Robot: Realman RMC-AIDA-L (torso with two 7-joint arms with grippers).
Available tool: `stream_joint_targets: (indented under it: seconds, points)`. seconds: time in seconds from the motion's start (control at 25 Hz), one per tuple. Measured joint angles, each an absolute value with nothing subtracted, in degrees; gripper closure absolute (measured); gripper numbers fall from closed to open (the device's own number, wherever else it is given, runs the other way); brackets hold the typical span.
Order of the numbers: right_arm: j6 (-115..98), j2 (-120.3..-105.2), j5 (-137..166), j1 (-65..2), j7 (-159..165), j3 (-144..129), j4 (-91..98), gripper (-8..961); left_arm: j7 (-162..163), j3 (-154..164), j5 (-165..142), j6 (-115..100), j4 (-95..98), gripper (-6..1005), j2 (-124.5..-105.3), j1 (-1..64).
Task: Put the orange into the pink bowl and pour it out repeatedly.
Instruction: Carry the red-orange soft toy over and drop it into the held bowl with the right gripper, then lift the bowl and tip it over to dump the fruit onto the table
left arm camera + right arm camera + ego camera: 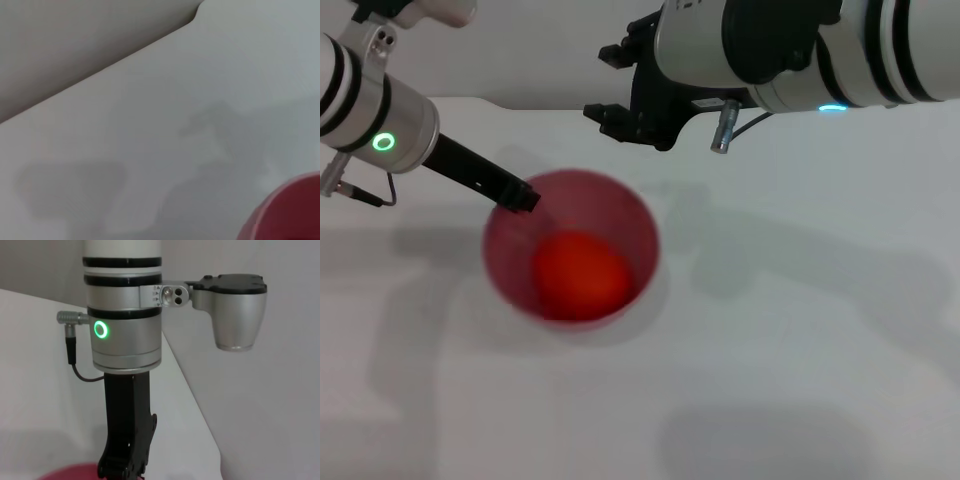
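Note:
The pink bowl (642,228) is held upright just above the white table, and the orange (582,272) lies inside it on the bottom. My left gripper (525,197) reaches in from the left and is shut on the bowl's far-left rim. The right wrist view shows the same left gripper (122,471) coming down onto the bowl's rim (70,474). A piece of the bowl's edge (292,210) shows in the left wrist view. My right gripper (604,84) hovers open behind the bowl, apart from it, holding nothing.
The white table (800,350) stretches bare to the right and in front of the bowl. Its far edge (125,55) meets a grey wall close behind the bowl.

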State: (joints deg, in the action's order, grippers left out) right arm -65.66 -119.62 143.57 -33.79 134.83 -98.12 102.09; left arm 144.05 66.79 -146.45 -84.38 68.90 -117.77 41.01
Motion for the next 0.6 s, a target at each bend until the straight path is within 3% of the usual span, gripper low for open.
stream_joint_targets:
  seconds: [0.12,0.32,0.6]
  points:
    - [-65.3,-119.60,143.5,-33.4,134.8,-97.9,102.0,497,144.1,66.8,-146.4,-84.4,68.9,953,-117.77,41.0]
    - [-58.1,-119.72,143.2,-30.0,134.8,-96.2,101.9,425,144.0,66.7,-146.4,-83.6,68.9,953,-117.79,40.8]
    - [-36.7,-119.55,132.0,-22.0,134.7,-90.7,94.4,430,142.2,69.4,-143.1,-72.2,69.0,953,-117.98,38.8]
